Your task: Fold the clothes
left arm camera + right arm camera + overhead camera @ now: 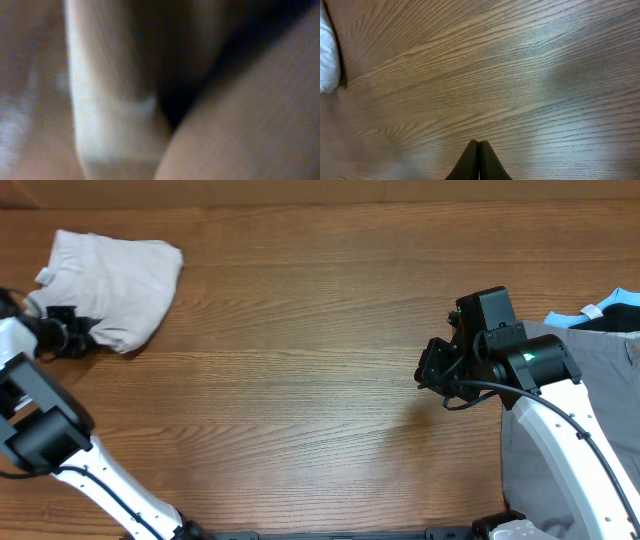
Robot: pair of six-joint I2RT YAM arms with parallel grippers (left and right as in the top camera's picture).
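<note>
Shorts (pixel 120 270) look folded into a compact bundle; left fingers (pixel 85 338) pinch their edge, not yet released; right fingers (pixel 470 165) pressed together, empty, well apart.

ops: on my overhead feed i've got a brown wooden table (pixel 300 380), grain running left to right, with a soft sheen across the middle.
desk: anything lying at the right edge?
ops: yes, a grey garment (pixel 618 365) lies spread there, running off my frame. at its far edge i make out a black and light-blue garment (pixel 612 320), also cut off by the frame. my right wrist feed shows the same wood grain up close.
</note>
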